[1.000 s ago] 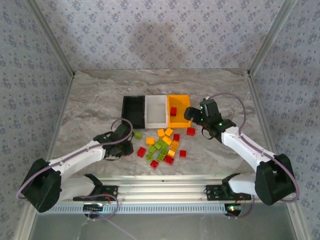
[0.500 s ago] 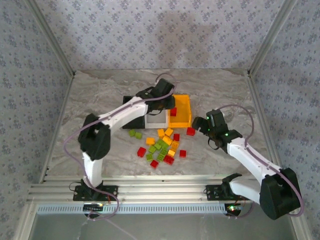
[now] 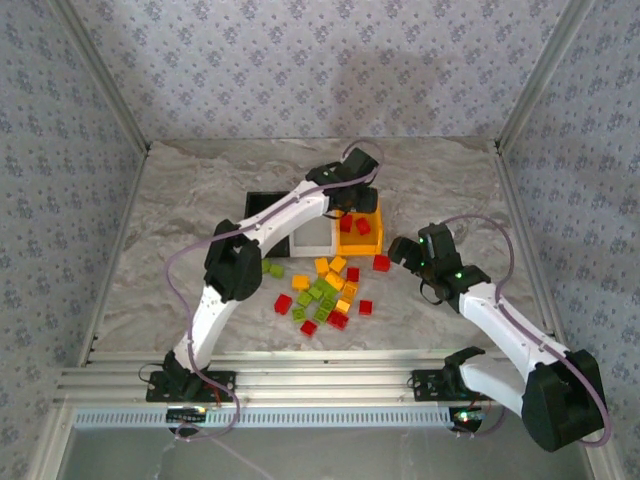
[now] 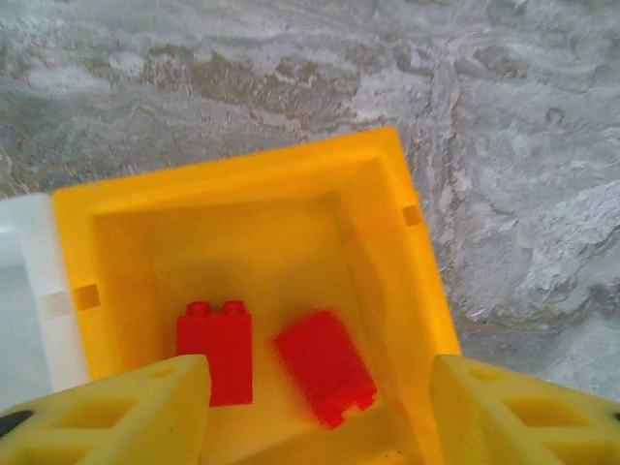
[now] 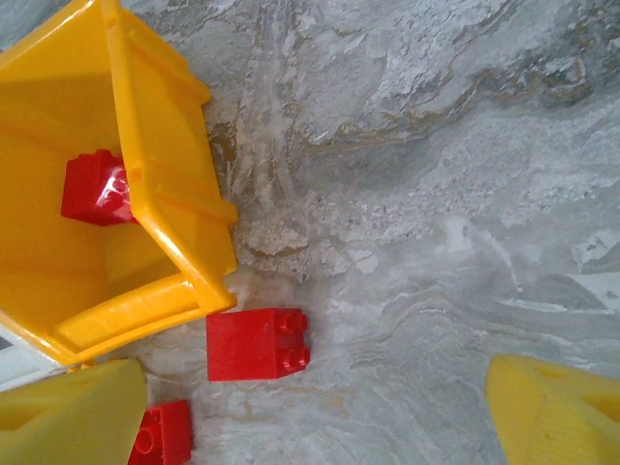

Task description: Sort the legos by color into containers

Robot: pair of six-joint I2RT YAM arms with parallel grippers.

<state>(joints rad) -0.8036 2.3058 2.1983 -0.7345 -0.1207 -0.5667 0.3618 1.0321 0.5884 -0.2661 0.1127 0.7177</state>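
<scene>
Seen from the left wrist, the left gripper [image 4: 318, 387] hangs over the orange bin [image 4: 407, 262], its yellow fingers [image 4: 126, 407] spread apart and holding nothing. Two red bricks lie on the bin floor just ahead of the fingertips: a straight brick [image 4: 215, 349] near one finger and a tilted brick [image 4: 325, 366] midway between them.

Seen from the right wrist, the right gripper [image 5: 310, 412] is spread wide over the marble table [image 5: 436, 145]. A loose red brick [image 5: 257, 344] lies between its fingers, just outside the bin's corner.

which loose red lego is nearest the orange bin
The red brick just off the orange bin's near right corner; the other loose reds lie farther away, around the mixed pile.
</scene>
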